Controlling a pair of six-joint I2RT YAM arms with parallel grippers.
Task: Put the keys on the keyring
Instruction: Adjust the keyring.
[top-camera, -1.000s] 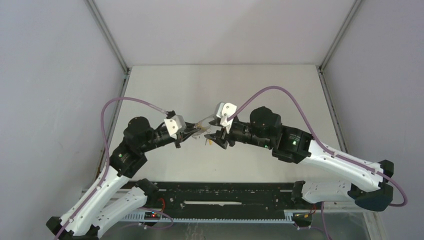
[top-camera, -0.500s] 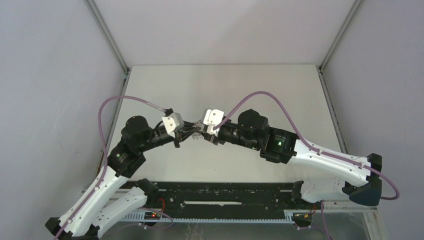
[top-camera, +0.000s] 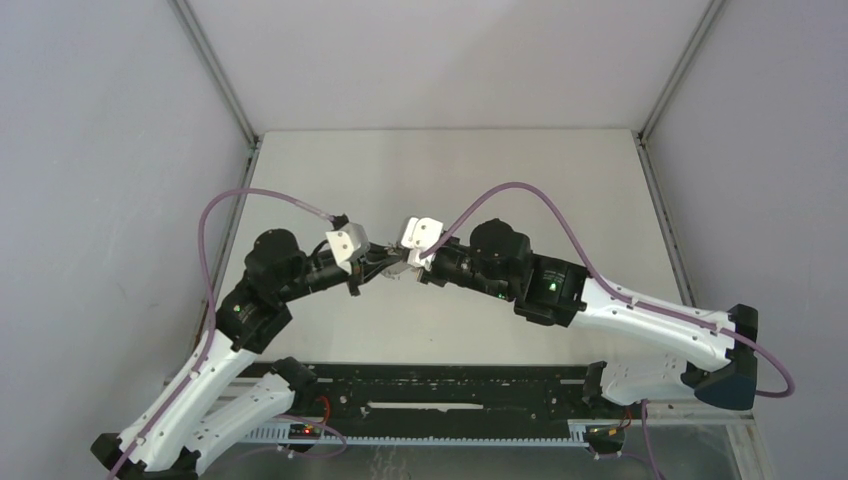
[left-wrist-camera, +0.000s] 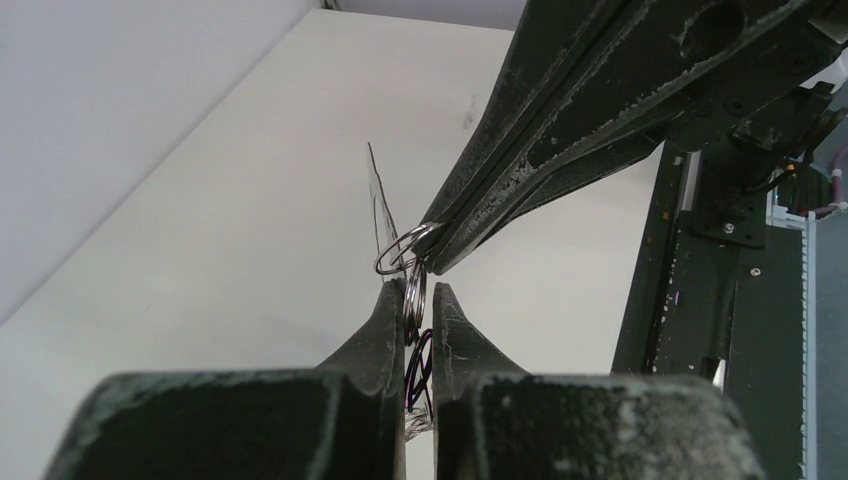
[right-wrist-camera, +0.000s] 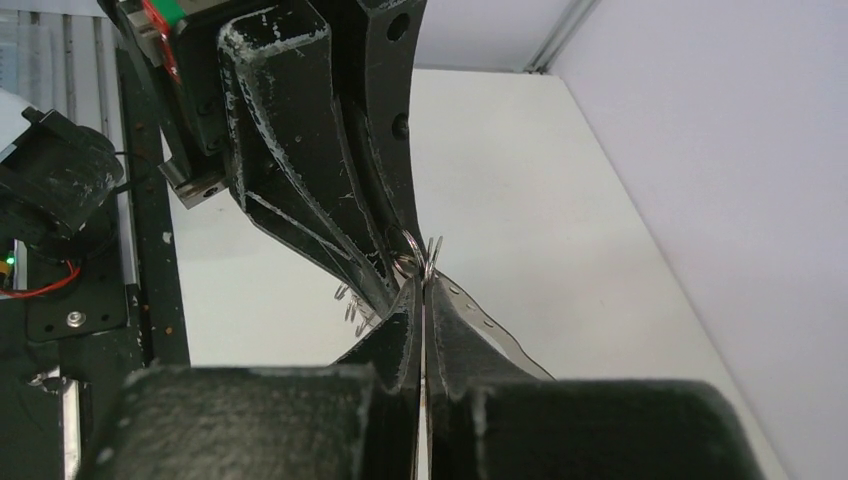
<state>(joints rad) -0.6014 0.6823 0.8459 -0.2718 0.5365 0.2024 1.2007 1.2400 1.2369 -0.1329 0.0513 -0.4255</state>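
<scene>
Two black grippers meet tip to tip above a pale table (top-camera: 450, 180), left of centre. The left gripper (left-wrist-camera: 415, 292) has its fingers nearly pressed together, pinching one small metal ring (left-wrist-camera: 414, 305) upright btw the tips. The right gripper (left-wrist-camera: 432, 258) is squeezed tight, nipping a 2nd ring (left-wrist-camera: 396, 254) that touches the first. Both rings belong to the keyring; its thin grey band (right-wrist-camera: 485, 328) w/ small holes runs off from the rings. More small loops (right-wrist-camera: 350, 305) dangle nearby, count unclear.

Bright, even light, faint soft shadows on the table (top-camera: 450, 180), overhead view sharp; wrist views blurred up close
</scene>
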